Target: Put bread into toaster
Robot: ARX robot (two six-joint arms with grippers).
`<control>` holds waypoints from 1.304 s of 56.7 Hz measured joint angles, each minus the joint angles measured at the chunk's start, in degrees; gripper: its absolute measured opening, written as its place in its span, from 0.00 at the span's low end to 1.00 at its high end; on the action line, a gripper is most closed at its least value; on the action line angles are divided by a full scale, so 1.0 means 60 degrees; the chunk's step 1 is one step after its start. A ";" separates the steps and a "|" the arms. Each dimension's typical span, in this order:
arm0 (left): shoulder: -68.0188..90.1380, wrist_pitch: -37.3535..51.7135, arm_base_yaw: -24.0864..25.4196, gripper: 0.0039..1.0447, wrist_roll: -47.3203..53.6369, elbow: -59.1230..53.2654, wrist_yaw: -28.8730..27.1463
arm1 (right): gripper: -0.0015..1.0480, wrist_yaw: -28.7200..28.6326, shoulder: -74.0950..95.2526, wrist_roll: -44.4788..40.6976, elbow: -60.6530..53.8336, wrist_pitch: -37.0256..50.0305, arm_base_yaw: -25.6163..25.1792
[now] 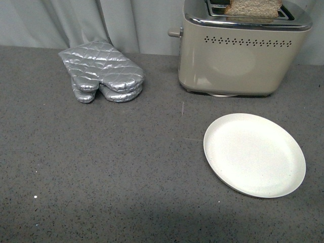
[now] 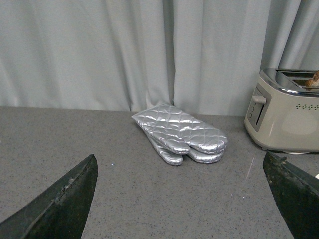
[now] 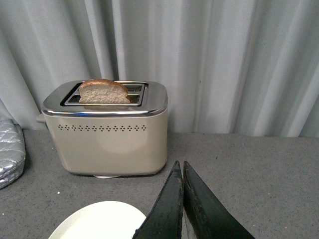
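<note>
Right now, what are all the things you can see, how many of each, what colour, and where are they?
Beige-cream two-slot toaster with chrome top: one, at the back right of the counter, by the curtain.
Light-brown slice of bread with darker crust: one, standing in the toaster's front slot, top sticking out.
Round white plate: one, bare, in front of the toaster.
Silver quilted oven mitts: apparently two, stacked, back left.
Grey speckled counter: one, under everything.
Pale grey curtain: hangs behind the counter.
Left gripper: black, open, holding nothing, facing the mitts.
Right gripper: black, shut, holding nothing, facing the toaster.
</note>
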 joint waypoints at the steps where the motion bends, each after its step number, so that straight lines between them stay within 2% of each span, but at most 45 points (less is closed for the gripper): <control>1: 0.0000 0.0000 0.0000 0.94 0.0000 0.0000 0.0000 | 0.01 -0.0004 -0.0113 0.0000 -0.0025 -0.0076 0.0000; 7: 0.0000 0.0000 0.0000 0.94 0.0000 0.0000 0.0000 | 0.01 -0.0004 -0.0783 0.0000 -0.0208 -0.0550 0.0000; 11: 0.0000 0.0000 0.0000 0.94 0.0000 0.0000 0.0000 | 0.01 -0.0004 -0.1002 0.0000 -0.0597 -0.0284 0.0000; 25: 0.0000 0.0000 0.0000 0.94 0.0000 0.0000 0.0000 | 0.01 -0.0007 -0.2677 0.0000 -0.0674 -0.1869 0.0000; 61: 0.0000 0.0000 0.0000 0.94 0.0000 0.0000 0.0000 | 0.01 -0.0007 -0.5399 0.0000 -0.0674 -0.4546 0.0000; 67: 0.0000 0.0000 0.0000 0.94 0.0000 0.0000 -0.0004 | 0.01 -0.0018 -0.6670 -0.0004 -0.0667 -0.6120 0.0000; 74: -0.0004 0.0000 0.0000 0.94 0.0004 0.0000 -0.0004 | 0.01 -0.0018 -0.6991 -0.0004 -0.0667 -0.6182 0.0000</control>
